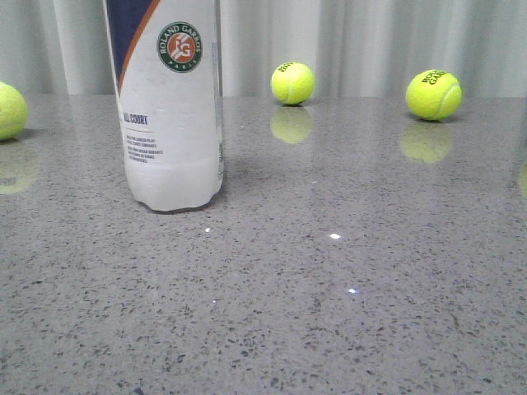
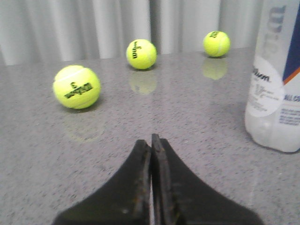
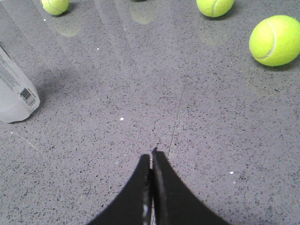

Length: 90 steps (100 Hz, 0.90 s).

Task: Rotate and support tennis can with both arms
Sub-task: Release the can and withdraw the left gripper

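The tennis can (image 1: pixel 171 107) is stood upright on the grey speckled table (image 1: pixel 329 313), left of centre in the front view, with nothing touching it. Three tennis balls (image 1: pixel 292 83) are seen behind and beside it, well apart, before a pale curtain (image 1: pixel 370 41). The left gripper (image 2: pixel 151 140) and right gripper (image 3: pixel 151 157) are held with jaws pressed together, empty, away from the can.
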Each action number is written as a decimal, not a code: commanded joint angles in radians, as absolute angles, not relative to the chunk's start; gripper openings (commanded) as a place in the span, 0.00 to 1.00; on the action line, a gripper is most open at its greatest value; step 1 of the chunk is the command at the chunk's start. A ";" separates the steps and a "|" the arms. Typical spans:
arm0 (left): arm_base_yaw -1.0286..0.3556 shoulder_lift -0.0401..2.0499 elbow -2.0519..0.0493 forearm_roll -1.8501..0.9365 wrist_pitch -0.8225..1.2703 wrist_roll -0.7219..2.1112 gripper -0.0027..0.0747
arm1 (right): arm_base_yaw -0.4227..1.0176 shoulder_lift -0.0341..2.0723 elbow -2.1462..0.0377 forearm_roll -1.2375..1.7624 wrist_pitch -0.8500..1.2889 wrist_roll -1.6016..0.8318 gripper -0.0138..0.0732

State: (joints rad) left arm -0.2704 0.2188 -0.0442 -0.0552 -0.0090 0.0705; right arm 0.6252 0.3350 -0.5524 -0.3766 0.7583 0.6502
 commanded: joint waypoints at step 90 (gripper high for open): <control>-0.041 -0.044 0.044 -0.045 0.089 0.053 0.01 | 0.619 0.346 -0.577 -0.410 0.691 0.649 0.08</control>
